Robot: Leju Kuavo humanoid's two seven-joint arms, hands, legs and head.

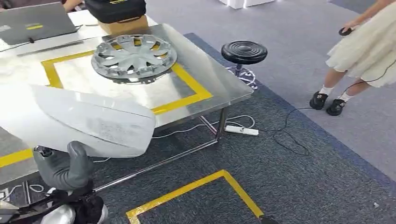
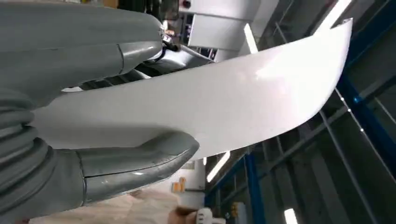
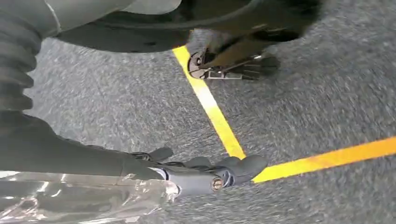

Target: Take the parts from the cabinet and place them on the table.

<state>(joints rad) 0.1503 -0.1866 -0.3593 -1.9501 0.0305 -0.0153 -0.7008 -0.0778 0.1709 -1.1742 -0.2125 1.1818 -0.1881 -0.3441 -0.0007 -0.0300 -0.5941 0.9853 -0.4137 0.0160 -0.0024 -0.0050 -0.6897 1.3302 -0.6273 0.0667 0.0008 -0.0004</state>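
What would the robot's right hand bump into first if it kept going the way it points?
Probably just the grey carpet. The right hand hangs empty over the yellow floor tape, with nothing between; depth is hard to judge.

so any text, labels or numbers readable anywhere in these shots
None can be read.
Laptop: a yellow mark on the lid, too small to read.
White panel held by the left hand: a faint grey patch, blurred.
Hubcap: no lettering visible.

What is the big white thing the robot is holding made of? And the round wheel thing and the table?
White panel: probably painted plastic or metal; smooth and glossy, reflecting lights. Wheel cover: likely silver-painted plastic, thin molded spokes. Table: looks like steel, shiny and mirror-like. The left hand grips the panel.
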